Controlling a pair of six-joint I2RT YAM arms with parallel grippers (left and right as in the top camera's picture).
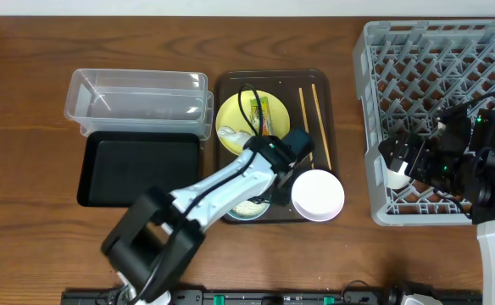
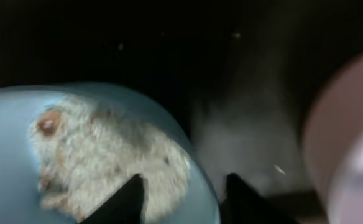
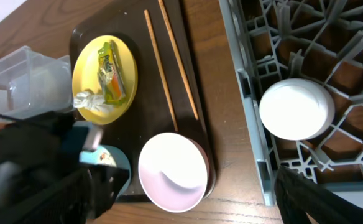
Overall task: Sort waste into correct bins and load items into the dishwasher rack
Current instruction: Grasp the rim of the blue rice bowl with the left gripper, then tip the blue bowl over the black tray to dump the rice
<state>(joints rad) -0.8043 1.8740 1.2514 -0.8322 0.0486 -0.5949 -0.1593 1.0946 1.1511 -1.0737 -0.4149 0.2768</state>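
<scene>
Overhead, a dark brown wood-grain desk [image 1: 27, 127] fills the view. Nothing of the room shows beyond it but a white strip along the far edge and a black rail [image 1: 230, 296] along the near edge. Toward the left edge, the clear tub [image 1: 137, 102] sits on the far side, with the black tray [image 1: 137, 169] right against it on the near side. At mid-desk the brown serving tray [image 1: 230, 82] carries the yellow plate [image 1: 230, 114] with the snack wrapper [image 1: 267, 114] on it and two chopsticks [image 1: 315, 123] lying beside it. Toward the near edge it also carries the blue bowl [image 1: 249, 207] of rice [image 2: 107, 149] and the white bowl [image 1: 318, 195]. The left claw [image 2: 181, 199] is spread, one finger on each side of the blue bowl's rim; whether they touch it cannot be told. At the right edge the grey rack [image 1: 451, 51] holds the white cup [image 3: 296, 109] by its left wall, toward the near corner. The right claw [image 1: 397, 161] hangs spread over the cup, holding nothing.
</scene>
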